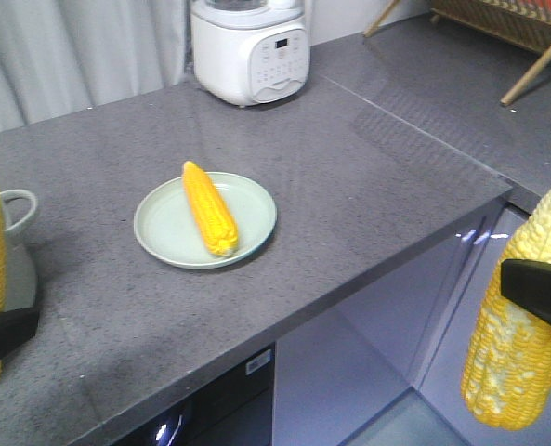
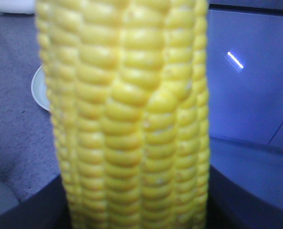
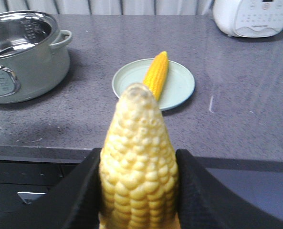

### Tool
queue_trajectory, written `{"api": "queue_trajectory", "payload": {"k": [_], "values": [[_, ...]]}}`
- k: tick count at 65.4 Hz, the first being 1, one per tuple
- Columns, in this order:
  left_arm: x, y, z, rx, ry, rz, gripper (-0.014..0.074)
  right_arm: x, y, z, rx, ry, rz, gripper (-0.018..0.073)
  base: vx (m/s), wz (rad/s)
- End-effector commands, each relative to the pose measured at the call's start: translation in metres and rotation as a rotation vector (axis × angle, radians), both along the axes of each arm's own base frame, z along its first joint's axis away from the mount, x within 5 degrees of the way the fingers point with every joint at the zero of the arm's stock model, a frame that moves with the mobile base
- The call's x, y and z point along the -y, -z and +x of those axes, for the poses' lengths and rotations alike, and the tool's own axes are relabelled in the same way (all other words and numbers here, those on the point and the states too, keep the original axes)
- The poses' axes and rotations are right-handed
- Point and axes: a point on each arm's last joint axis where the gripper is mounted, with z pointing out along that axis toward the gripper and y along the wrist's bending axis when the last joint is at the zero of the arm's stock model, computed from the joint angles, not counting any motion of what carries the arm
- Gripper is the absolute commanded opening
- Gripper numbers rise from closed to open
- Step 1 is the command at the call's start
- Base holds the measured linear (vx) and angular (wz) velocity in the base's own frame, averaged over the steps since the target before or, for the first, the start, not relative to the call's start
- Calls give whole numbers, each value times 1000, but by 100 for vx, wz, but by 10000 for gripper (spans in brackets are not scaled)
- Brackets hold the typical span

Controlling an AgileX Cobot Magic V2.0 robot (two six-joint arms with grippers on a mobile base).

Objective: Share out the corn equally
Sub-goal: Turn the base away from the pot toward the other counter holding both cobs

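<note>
Off the desk's front edge, the right end effector is clamped round a paler cob, held tip up. At the far left, beside the pot, the left end effector grips a second cob just as firmly. Between them sits the plate, carrying one golden cob whose long axis runs away from the robot. The plate lies ahead of both arms. I'd judge the left arm nearer, with bare plate open on its side.

Grey speckled countertop, pale curtains behind, glossy lilac cabinet fronts below.
</note>
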Motion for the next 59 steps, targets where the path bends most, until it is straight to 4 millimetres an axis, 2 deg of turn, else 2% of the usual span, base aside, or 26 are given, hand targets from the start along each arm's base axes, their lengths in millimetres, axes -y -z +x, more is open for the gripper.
{"api": "queue_trajectory", "payload": {"k": [1, 59], "values": [[1, -13, 2, 73, -15, -57, 244, 1, -12, 2, 70, 28, 43, 254, 0, -30], [1, -13, 2, 73, -15, -57, 244, 1, -12, 2, 69, 28, 43, 254, 0, -29]]}}
